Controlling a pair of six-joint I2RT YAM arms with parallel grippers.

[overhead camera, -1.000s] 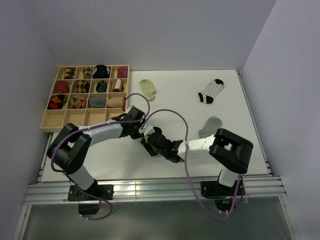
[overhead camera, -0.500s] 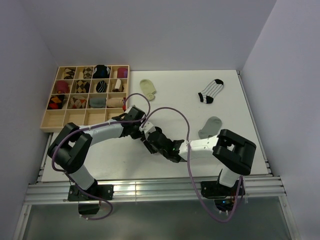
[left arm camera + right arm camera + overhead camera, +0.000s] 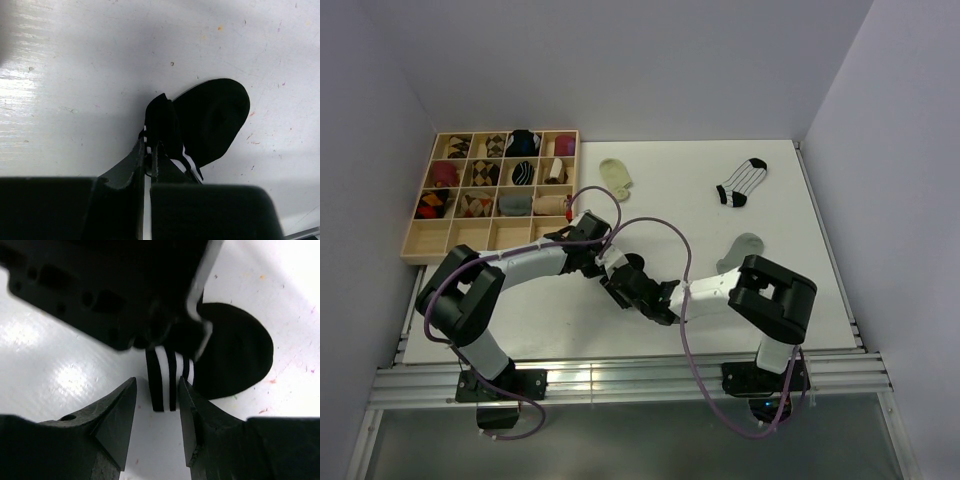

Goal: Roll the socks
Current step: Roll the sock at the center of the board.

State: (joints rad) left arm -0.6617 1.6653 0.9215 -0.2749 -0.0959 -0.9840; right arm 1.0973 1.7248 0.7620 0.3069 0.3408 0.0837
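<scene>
My left fingers (image 3: 126,169) pinch the black white-striped sock (image 3: 169,381); rolled end sits right between my spread right fingers (image 3: 116,412).

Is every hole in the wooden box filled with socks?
No, the four holes in the nearest row of the box are bare.

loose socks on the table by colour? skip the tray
Cream sock: 1
White sock with black stripes: 1
Grey sock: 1
Black sock with white stripes: 1, pinched in the left pincer
Total: 4
</scene>
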